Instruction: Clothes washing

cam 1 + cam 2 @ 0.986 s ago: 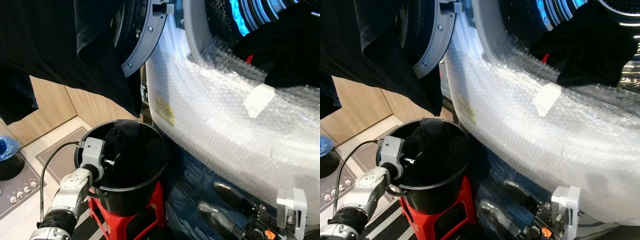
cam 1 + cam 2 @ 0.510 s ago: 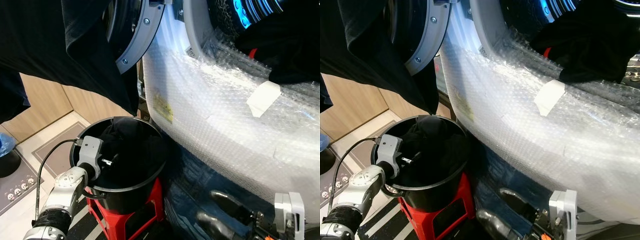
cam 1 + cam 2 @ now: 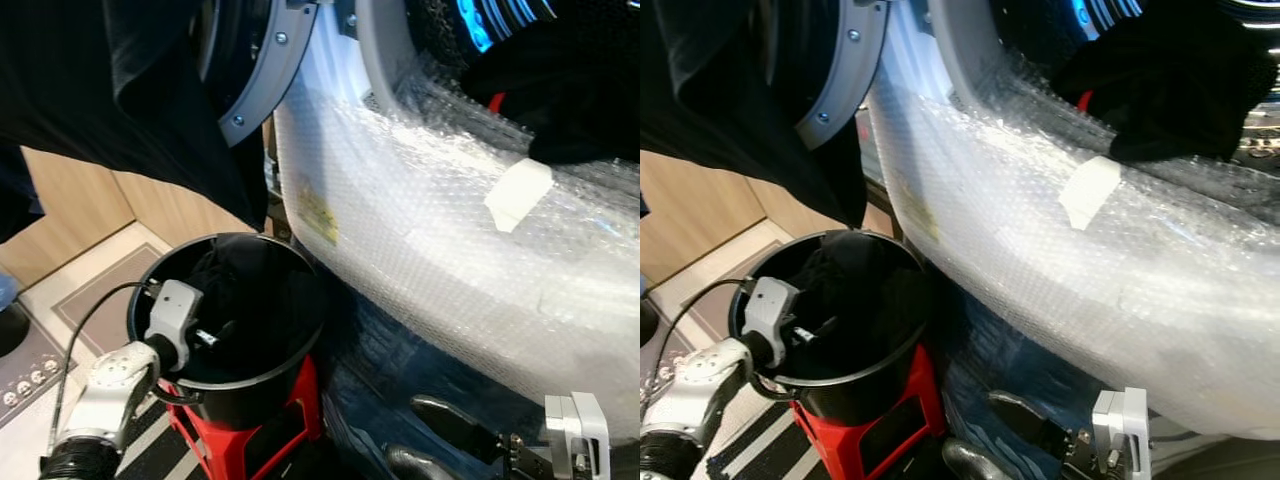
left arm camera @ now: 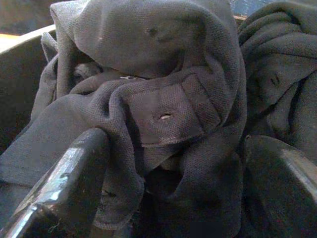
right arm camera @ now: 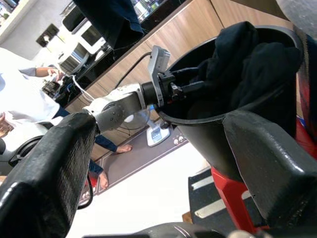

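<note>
A black bucket (image 3: 255,395) stands on a red stool (image 3: 300,425) in front of the washing machine (image 3: 420,240). It holds crumpled black clothes (image 3: 255,290). My left gripper (image 3: 212,335) reaches over the near rim into the bucket. In the left wrist view it (image 4: 176,144) is open, its fingers (image 4: 74,173) either side of a fold of black garment (image 4: 163,99) and touching the cloth. My right gripper (image 3: 402,430) hangs low beside the machine's base, open and holding nothing, pointing towards the bucket (image 5: 247,99).
The machine is wrapped in bubble wrap, its round door (image 3: 255,70) swung open above the bucket. A black garment (image 3: 120,100) hangs over the door; another (image 3: 570,90) spills from the drum. Wooden cabinets (image 3: 80,210) stand at left. A person (image 5: 20,99) stands farther off.
The head camera has shifted a little, so the bucket sits further left. My left gripper has dipped slightly deeper into the bucket. The right gripper stays low.
</note>
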Robot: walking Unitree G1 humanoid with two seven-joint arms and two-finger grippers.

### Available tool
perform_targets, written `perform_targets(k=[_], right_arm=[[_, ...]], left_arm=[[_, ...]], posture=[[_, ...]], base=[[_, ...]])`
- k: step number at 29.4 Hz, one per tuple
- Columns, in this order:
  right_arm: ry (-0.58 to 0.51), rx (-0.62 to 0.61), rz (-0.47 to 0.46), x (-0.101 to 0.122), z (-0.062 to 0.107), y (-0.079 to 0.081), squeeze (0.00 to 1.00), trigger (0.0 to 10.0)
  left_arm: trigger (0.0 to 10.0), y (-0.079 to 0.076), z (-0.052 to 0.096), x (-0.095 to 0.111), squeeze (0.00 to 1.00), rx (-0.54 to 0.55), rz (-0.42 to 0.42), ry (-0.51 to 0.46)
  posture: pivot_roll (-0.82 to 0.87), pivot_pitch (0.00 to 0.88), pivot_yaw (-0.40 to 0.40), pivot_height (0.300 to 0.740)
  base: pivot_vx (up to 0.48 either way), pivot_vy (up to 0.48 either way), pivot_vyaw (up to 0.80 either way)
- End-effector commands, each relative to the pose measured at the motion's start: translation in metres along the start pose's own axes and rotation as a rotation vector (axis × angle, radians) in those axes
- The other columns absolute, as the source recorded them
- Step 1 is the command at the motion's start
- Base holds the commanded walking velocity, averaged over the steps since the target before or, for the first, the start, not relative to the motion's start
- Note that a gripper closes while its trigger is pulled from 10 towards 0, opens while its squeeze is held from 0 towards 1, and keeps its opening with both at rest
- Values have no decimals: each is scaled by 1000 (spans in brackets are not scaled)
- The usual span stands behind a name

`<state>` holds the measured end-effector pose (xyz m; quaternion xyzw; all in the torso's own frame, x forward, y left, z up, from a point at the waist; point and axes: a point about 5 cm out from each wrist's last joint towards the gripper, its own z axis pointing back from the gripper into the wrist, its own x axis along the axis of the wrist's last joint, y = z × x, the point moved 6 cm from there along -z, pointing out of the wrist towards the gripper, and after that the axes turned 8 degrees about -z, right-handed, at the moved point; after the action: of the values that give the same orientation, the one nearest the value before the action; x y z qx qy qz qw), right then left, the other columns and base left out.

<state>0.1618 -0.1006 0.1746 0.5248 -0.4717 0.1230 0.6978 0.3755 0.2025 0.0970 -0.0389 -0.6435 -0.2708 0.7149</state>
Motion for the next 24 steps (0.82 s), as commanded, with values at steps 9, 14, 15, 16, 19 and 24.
perform_targets(k=[9, 14, 15, 16, 19, 24], right_arm=[[12, 27, 18, 5, 0, 9, 0, 10000], [10, 30, 21, 8, 1, 10, 0, 10000], [10, 30, 21, 9, 1, 10, 0, 10000], [10, 30, 22, 9, 1, 10, 0, 10000], [12, 31, 22, 10, 1, 10, 0, 10000], [12, 37, 23, 12, 1, 11, 0, 10000]], left_arm=[[6392, 17, 22, -21, 0, 81, -15, 71], [0, 19, 25, -20, 0, 99, 23, 60], [0, 19, 25, -20, 0, 101, 20, 60], [0, 19, 26, -20, 0, 98, 20, 58], [0, 18, 26, -20, 0, 102, 23, 55], [0, 20, 28, -20, 0, 127, 18, 57]], posture=[[-144, 230, -64, 740], [-148, 233, -73, 740], [-147, 233, -74, 740], [-147, 233, -75, 740], [-150, 234, -78, 740], [-151, 234, -85, 740]], base=[[0, 0, 0], [0, 0, 0], [0, 0, 0], [0, 0, 0], [0, 0, 0], [0, 0, 0]])
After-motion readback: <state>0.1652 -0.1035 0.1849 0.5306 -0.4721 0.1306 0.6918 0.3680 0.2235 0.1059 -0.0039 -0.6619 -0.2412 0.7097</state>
